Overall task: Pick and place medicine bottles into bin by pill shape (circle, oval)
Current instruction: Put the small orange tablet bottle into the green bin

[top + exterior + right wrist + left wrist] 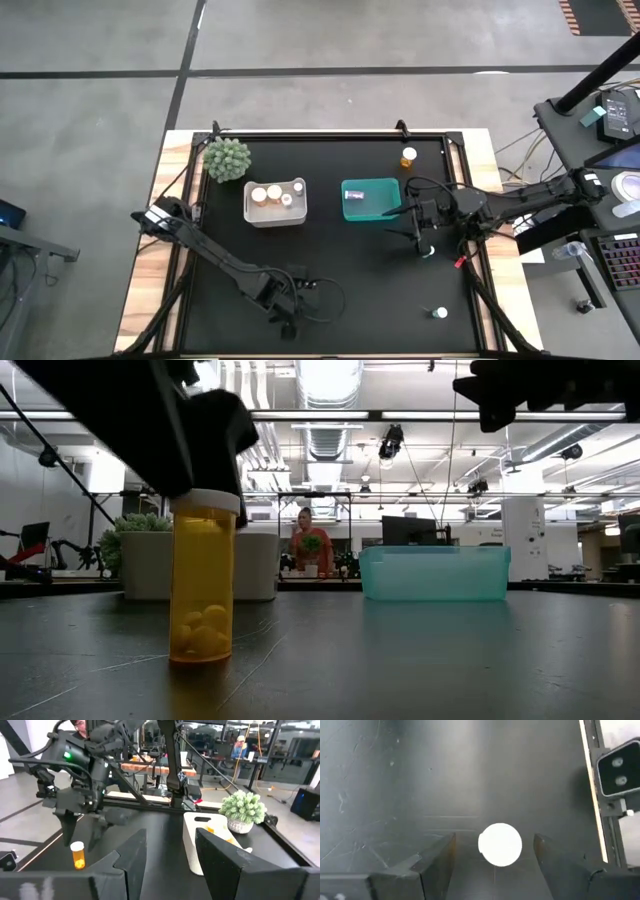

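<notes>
Now the left pincer (494,851), at the high view's lower middle, hangs wide open astride an amber bottle (203,580) standing on the counter (340,270), untouched. Next likely: descend, close, carry binward. Right pincer (170,852) waits open beside the teal bin (371,198).

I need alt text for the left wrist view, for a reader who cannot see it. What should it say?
Seen from above, a medicine bottle's round white cap stands on the black table, between the left gripper's two open dark fingers, which do not touch it. The table's edge rail and a small camera unit show at one side.
</notes>
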### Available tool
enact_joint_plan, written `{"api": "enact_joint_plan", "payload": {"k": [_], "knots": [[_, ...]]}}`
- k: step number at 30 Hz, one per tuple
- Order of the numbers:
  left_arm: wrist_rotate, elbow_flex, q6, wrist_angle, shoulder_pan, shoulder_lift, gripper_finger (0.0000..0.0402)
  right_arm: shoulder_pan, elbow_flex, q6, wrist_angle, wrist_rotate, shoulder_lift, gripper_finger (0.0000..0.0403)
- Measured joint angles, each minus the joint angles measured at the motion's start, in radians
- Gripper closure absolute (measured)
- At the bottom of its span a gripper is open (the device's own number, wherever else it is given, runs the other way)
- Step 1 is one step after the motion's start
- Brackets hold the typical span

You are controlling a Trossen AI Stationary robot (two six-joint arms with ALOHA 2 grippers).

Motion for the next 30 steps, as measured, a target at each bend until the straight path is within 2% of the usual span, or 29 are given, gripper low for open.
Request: {"api": "enact_joint_plan", "payload": {"k": [8, 23, 30], "knots": [[0.000, -0.043, -0.023, 0.035, 0.013, -0.007, 0.0161, -0.002, 0.000, -0.065, 0.038, 0.019, 0.000, 0.0243], [0.004, -0.042, -0.004, 0.027, 0.032, -0.018, 0.0304, -0.003, 0.001, -0.142, 0.036, 0.126, 0.000, 0.0243], [-0.015, -0.036, 0.054, 0.011, 0.052, -0.030, 0.0307, -0.003, 0.001, -0.180, 0.041, 0.134, 0.000, 0.0243]]}}
